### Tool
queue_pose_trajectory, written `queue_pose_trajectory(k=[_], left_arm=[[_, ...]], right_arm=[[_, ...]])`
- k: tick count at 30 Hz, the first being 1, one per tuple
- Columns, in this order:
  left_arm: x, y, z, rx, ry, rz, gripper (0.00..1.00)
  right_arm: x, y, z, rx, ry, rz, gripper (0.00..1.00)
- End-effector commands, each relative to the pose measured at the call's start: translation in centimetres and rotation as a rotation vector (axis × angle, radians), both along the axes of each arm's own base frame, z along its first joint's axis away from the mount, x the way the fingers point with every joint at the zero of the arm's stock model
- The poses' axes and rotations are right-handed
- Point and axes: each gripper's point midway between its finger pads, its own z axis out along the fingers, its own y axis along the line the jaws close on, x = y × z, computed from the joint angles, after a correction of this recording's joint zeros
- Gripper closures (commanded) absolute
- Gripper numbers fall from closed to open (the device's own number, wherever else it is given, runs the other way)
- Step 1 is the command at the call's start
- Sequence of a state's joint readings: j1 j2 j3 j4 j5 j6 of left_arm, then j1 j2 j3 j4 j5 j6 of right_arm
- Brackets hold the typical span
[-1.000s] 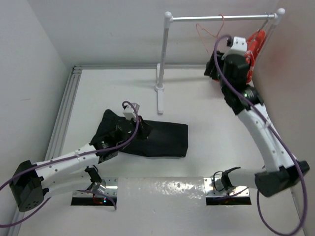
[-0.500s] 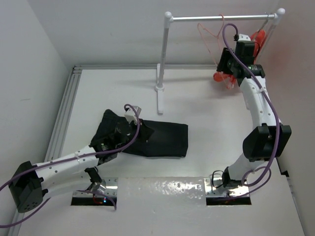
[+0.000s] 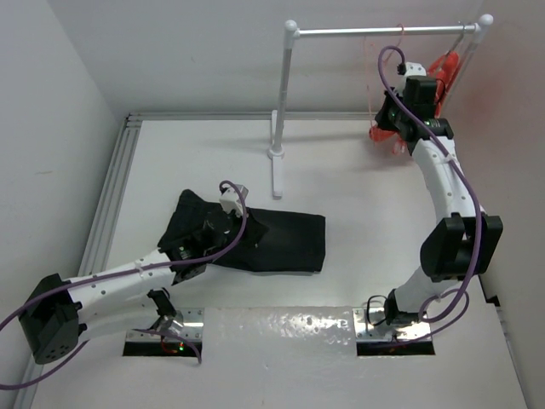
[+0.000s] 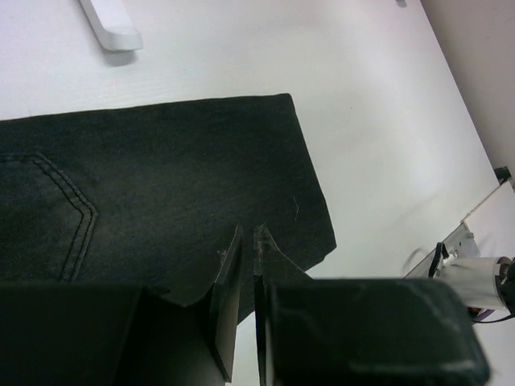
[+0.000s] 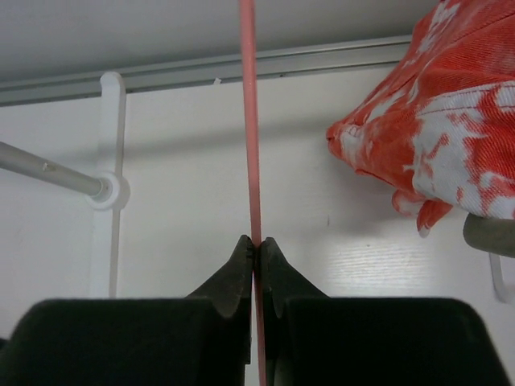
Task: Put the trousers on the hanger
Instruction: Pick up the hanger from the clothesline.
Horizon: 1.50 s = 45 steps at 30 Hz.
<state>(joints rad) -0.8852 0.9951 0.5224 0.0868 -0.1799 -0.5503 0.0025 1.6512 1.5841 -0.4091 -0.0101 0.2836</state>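
The black trousers (image 3: pixel 285 243) lie folded flat on the table, and in the left wrist view the trousers (image 4: pixel 161 169) fill the lower left of the frame with a stitched pocket at the left. My left gripper (image 3: pixel 223 223) hovers over them. Its tips (image 4: pixel 249 235) stand almost together with only a thin slit, and no cloth shows pinched between them. The thin pale-pink hanger (image 3: pixel 370 81) hangs from the rail at the back right. My right gripper (image 3: pixel 387 118) is shut on the hanger wire (image 5: pixel 250 121), which runs straight up from the closed tips (image 5: pixel 256 241).
A white clothes rack stands at the back, with rail (image 3: pixel 341 31), post (image 3: pixel 283 94) and foot (image 3: pixel 278 175). A bunched orange-red and white garment (image 5: pixel 451 112) hangs right beside the hanger. The walls are close on the left and right.
My right gripper has closed onto the hanger wire, and the right arm has come lower. The left gripper has hardly moved over the trousers.
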Motion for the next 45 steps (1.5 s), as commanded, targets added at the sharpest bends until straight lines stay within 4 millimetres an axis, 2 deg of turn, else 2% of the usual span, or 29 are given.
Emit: queue_pose_trajectory(k=[1,4,5,6,7,8,12,16,18,19,21,22,23,27,28,29,30,32,33,35,36,37,38,39,41,42,43,45], left_arm=[[0.5,-0.9,2.1,-0.037,-0.043,-0.008,0.91],[0.4,-1.0,2.1,-0.049,-0.039,-0.006,0.91],[0.5,-1.1,2.4,-0.052,-0.042,-0.009,0.91],[0.5,-1.1,2.3,-0.042,-0.040,-0.010,0.91],[0.6,-1.1,2.4,-0.043,-0.043,-0.005,0.90],[0.6,-1.0,2.3,-0.043,-0.043,0.000,0.89],[0.7,-1.5,2.9,-0.058,-0.041,-0.009,0.81],[0.8,-1.8,3.4,-0.074,-0.049,-0.013,0.73],[0.8,-2.3,3.7,-0.073,-0.050,-0.031,0.69],[1.0,-2.6,4.3,-0.080,-0.058,-0.035,0.68],[1.2,-3.0,4.7,-0.091,-0.066,-0.038,0.67],[1.4,-3.4,5.7,-0.110,-0.083,-0.045,0.65],[1.7,-4.0,6.9,-0.124,-0.095,-0.053,0.64],[2.5,-5.2,9.2,-0.146,-0.132,-0.065,0.61],[2.8,-6.0,10.1,-0.158,-0.141,-0.076,0.60],[3.1,-6.5,10.4,-0.156,-0.147,-0.086,0.59],[3.4,-7.1,9.9,-0.139,-0.135,-0.096,0.59],[4.1,-8.2,11.2,-0.160,-0.159,-0.102,0.57],[4.6,-9.1,11.3,-0.156,-0.165,-0.105,0.55],[5.5,-10.1,11.5,-0.126,-0.181,-0.111,0.53],[6.5,-11.3,11.8,-0.108,-0.188,-0.113,0.53],[6.9,-11.8,11.6,-0.073,-0.194,-0.121,0.53],[7.5,-12.3,11.7,-0.059,-0.204,-0.112,0.53],[8.4,-13.4,11.9,-0.049,-0.215,-0.108,0.53],[9.4,-14.3,11.6,-0.005,-0.233,-0.106,0.53],[10.7,-15.5,11.8,0.011,-0.240,-0.090,0.53],[11.3,-15.8,11.2,0.044,-0.238,-0.087,0.53],[12.6,-17.7,10.8,0.061,-0.238,-0.098,0.53]], right_arm=[[0.2,0.3,3.9,0.004,-0.143,0.017,1.00],[-0.4,0.1,5.4,-0.002,-0.188,0.009,1.00],[-0.7,-0.1,5.1,-0.008,-0.190,-0.001,1.00],[-1.1,-0.1,6.5,-0.009,-0.234,-0.003,1.00],[-1.3,-0.1,6.8,-0.009,-0.243,-0.003,1.00],[-1.6,-0.4,6.6,-0.013,-0.243,-0.018,1.00],[-3.0,-0.7,8.1,-0.021,-0.298,-0.030,1.00],[-3.4,-0.8,7.7,-0.037,-0.279,-0.031,1.00],[-3.9,-1.1,6.8,-0.043,-0.256,-0.048,1.00],[-4.2,-1.1,5.6,-0.037,-0.230,-0.048,1.00],[-4.9,-0.8,5.2,-0.014,-0.235,-0.048,1.00],[-5.4,-0.7,3.3,0.001,-0.202,-0.049,1.00],[-6.3,-0.6,2.2,0.010,-0.194,-0.048,1.00],[-7.6,-0.2,0.9,0.045,-0.185,-0.050,1.00],[-8.2,0.0,-0.3,0.065,-0.164,-0.051,1.00],[-8.5,0.1,-0.4,0.074,-0.170,-0.049,1.00],[-9.0,0.2,-0.1,0.084,-0.184,-0.049,1.00],[-9.9,1.0,-1.6,0.121,-0.143,-0.025,1.00],[-10.3,1.3,-1.6,0.137,-0.137,-0.013,1.00],[-11.6,2.0,-3.7,0.173,-0.077,0.006,1.00],[-12.1,2.2,-4.6,0.181,-0.056,0.005,1.00],[-13.3,2.5,-6.4,0.186,-0.008,0.004,1.00],[-13.9,3.0,-7.4,0.180,0.016,0.010,1.00],[-15.0,3.1,-9.4,0.173,0.066,0.005,1.00],[-16.5,3.8,-10.8,0.163,0.101,0.017,1.00],[-17.3,3.8,-12.3,0.160,0.135,0.009,1.00],[-17.9,3.9,-12.6,0.158,0.146,0.010,1.00],[-18.9,4.0,-13.8,0.133,0.176,0.014,1.00]])
